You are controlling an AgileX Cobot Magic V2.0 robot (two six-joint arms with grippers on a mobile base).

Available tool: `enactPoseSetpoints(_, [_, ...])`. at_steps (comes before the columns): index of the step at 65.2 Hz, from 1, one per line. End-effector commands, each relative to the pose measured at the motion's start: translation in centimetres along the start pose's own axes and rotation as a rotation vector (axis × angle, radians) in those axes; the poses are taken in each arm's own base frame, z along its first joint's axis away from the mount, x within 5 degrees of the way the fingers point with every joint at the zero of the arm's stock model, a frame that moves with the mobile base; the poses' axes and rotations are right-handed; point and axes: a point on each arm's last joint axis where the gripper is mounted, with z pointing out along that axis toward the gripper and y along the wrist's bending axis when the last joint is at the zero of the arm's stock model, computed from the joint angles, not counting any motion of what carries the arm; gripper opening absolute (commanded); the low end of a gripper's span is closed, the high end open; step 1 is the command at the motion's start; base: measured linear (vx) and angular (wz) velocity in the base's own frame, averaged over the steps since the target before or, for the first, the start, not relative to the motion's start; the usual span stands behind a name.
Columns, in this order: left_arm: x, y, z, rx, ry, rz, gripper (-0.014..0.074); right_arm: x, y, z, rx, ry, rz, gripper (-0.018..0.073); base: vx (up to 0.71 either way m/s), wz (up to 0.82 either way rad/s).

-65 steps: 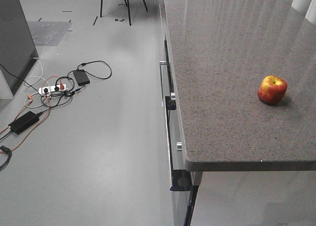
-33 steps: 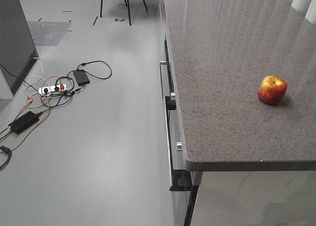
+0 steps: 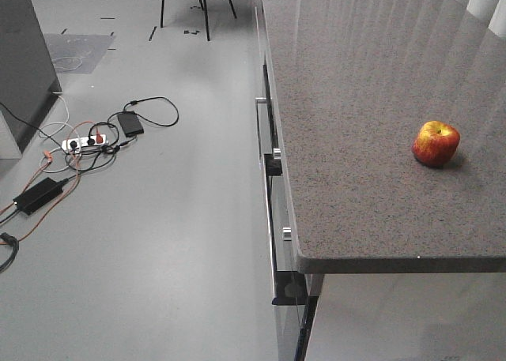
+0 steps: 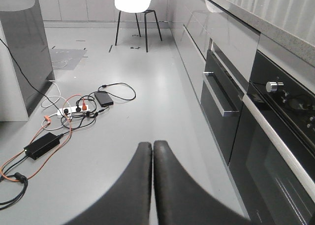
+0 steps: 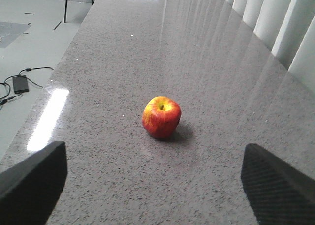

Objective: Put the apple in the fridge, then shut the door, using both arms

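On the counter (image 5: pixel 123 48), the apple (image 5: pixel 161 117) is sitting centred ahead of your right gripper (image 5: pixel 153 148) w/ jaws gaping wide & empty, so you're needing a level, straddling approach; left gripper (image 4: pixel 152 145) is hanging pinched closed, empty.

Table (image 3: pixel 356 100): long grey speckled top, glossy, to my right.
On it: one apple (image 3: pixel 436 144), red and yellow, stem up, clear of the edges.
Floor (image 3: pixel 182 219): pale grey, to my left.
On it: power strip (image 3: pixel 83 142), black adapters (image 3: pixel 130 124), tangled cables (image 3: pixel 154 102).

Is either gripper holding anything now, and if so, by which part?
Nothing is held: the apple lies free on the counter, right gripper open, left gripper shut empty.
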Motion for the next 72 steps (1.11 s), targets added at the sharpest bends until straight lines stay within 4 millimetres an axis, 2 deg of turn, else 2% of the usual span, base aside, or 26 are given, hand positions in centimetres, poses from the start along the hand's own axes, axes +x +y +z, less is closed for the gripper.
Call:
enactPoseSetpoints(1, [-0.1,-0.1,0.1,0.016,-0.066,-0.01,-0.0006,-1.5,0.0,-0.4,-0.007,-0.081,0.043,0.0693,0.0,0.0])
enactPoseSetpoints(6, [-0.1,-0.1,0.1,0.016,-0.066,-0.01,-0.0006,-1.5,0.0,-0.3,-0.01,-0.077,0.05,0.0678,0.0,0.0])
enactPoseSetpoints(19, [-0.1,-0.1,0.1,0.016,-0.066,-0.01,-0.0006,-2.3,0.0,1.5,-0.011,-0.039,0.053,0.0664,0.0,0.0])
enactPoseSetpoints(34, [-0.1,-0.1,0.1,0.016,-0.066,-0.01,-0.0006,-7.4,-0.3,4.4,-0.012,-0.067,0.078,0.0662,0.0,0.0])
enactPoseSetpoints(43, [-0.1,-0.1,0.1,0.016,-0.066,-0.01,-0.0006,-10.0,-0.4,7.6,-0.017,-0.022,0.117,0.0654,0.0,0.0])
enactPoseSetpoints(50, [-0.1,-0.1,0.1,0.016,-0.066,-0.01,-0.0006,-11.1,-0.5,10.5,-0.021,0.044,0.117,0.0651,0.0,0.0])
enactPoseSetpoints(63, [-0.1,-0.1,0.1,0.016,-0.066,-0.01,-0.0006,-11.9,-0.9,15.7,0.008,0.119,0.053,0.0644,0.0,0.0])
enactPoseSetpoints(72, [-0.1,-0.1,0.1,0.016,-0.066,-0.01,-0.0006,-12.2,-1.1,18.4,0.025,0.16,0.019,0.064,0.0,0.0])
